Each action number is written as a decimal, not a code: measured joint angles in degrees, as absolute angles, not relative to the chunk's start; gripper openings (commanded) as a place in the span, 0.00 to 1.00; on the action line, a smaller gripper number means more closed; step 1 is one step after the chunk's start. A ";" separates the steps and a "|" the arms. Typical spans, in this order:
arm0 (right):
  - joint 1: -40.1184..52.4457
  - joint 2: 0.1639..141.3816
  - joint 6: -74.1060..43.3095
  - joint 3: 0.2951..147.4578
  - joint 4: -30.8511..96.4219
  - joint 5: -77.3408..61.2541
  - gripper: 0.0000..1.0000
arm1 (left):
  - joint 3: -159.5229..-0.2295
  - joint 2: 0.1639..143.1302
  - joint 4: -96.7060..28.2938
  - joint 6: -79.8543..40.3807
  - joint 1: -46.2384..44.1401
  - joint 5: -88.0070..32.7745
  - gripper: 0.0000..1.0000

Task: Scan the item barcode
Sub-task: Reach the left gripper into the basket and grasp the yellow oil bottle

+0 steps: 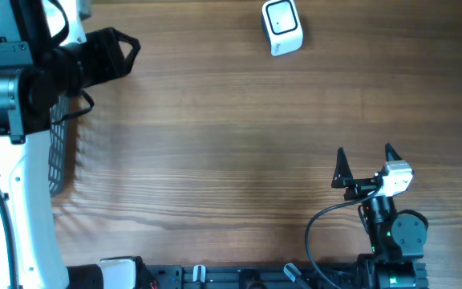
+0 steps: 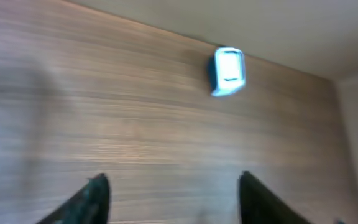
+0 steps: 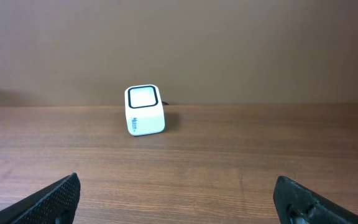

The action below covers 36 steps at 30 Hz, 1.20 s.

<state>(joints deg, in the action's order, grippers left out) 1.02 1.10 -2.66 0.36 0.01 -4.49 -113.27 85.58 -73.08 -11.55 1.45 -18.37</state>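
– When you looked down from above, what took up most of the view?
– Wood. The table (image 1: pixel 231 136) ran edge to edge, brown and grained. Next in size was the left arm (image 1: pixel 14 201), a white column along the left border with a dark wrist near the top.
– And beside it?
– A dark mesh basket (image 1: pixel 58 156), partly under that arm at the table's left edge. I couldn't tell what was in it.
– The other arm?
– The right arm (image 1: pixel 391 229) was smaller in the view, low on the right side, black, with a cable (image 1: pixel 319 221) looping off it.
– How did the hands stand?
– The left gripper (image 2: pixel 176 199) sat at the upper left, pointing right. Its wrist camera was blurred, but the two jaws showed clearly apart, with only table between them. The right gripper (image 1: pixel 366 156) pointed toward the far edge, its jaws spread wide. Its fingers (image 3: pixel 55 199) framed bare wood.
– Where was the scanner?
– The scanner (image 1: pixel 281 28) stood upright near the far edge, right of middle. It was a small white block with a dark-framed window, well apart from both grippers. From the right wrist it stood ahead, slightly left of centre, close to the wall.
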 measured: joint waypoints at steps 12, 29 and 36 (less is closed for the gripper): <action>1.02 1.10 -2.66 0.36 0.01 -4.49 1.00 | -113.27 85.73 -60.55 -15.29 2.37 13.58 0.68; 1.02 1.10 -2.66 0.36 0.01 -4.51 1.00 | -113.43 92.97 -61.60 -11.18 36.82 3.66 0.93; 1.02 1.10 -2.66 0.36 0.01 -4.49 1.00 | -113.60 106.26 -72.73 -11.03 36.82 1.52 1.00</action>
<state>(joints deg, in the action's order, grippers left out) 1.02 1.10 -2.66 0.36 0.01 -4.49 -113.60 106.26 -72.73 -11.03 36.82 1.52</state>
